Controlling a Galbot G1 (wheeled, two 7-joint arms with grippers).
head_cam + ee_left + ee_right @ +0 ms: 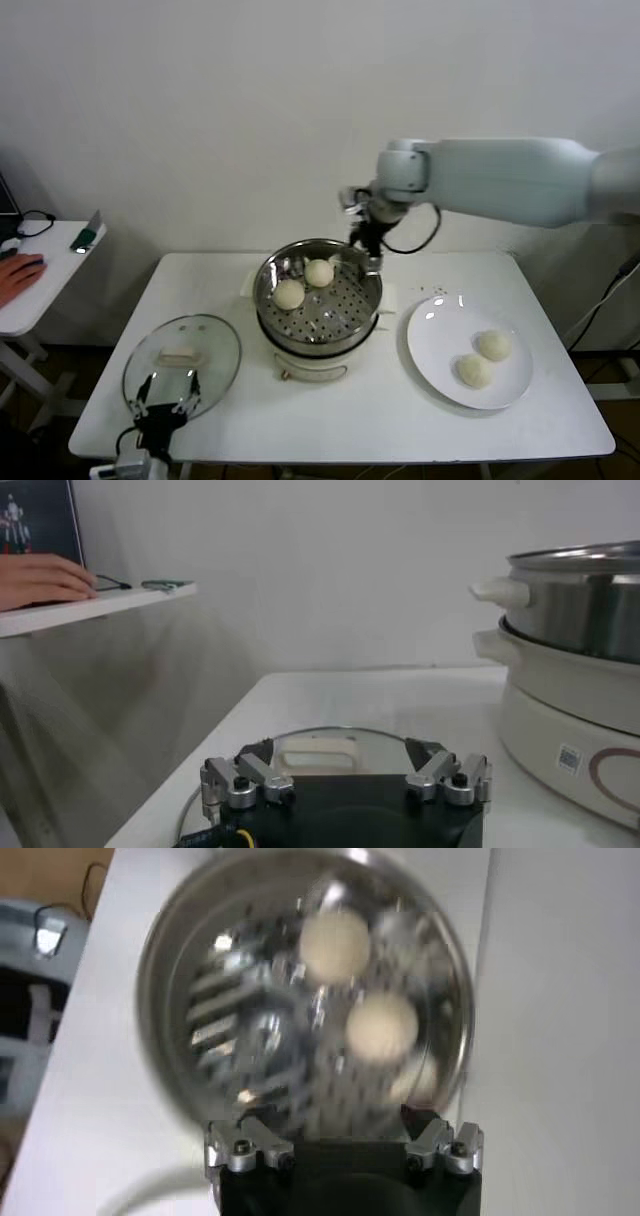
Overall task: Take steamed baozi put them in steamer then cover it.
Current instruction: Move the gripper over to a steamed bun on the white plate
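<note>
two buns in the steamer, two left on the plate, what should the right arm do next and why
Probably swing the right claw over to the plate and come down on a bun there. It hangs open and empty above the steamer, which holds only two, and the lid lies on the table by the open left claw.

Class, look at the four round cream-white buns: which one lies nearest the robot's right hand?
The round cream-white bun farther back in the shiny steel steamer basket, closest to the open right hand; the basket's other bun sits nearer the front.

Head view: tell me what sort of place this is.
Likely a lab or test room staged as a kitchen: a white table against a bare wall, holding a steamer and plate, with a side desk.
</note>
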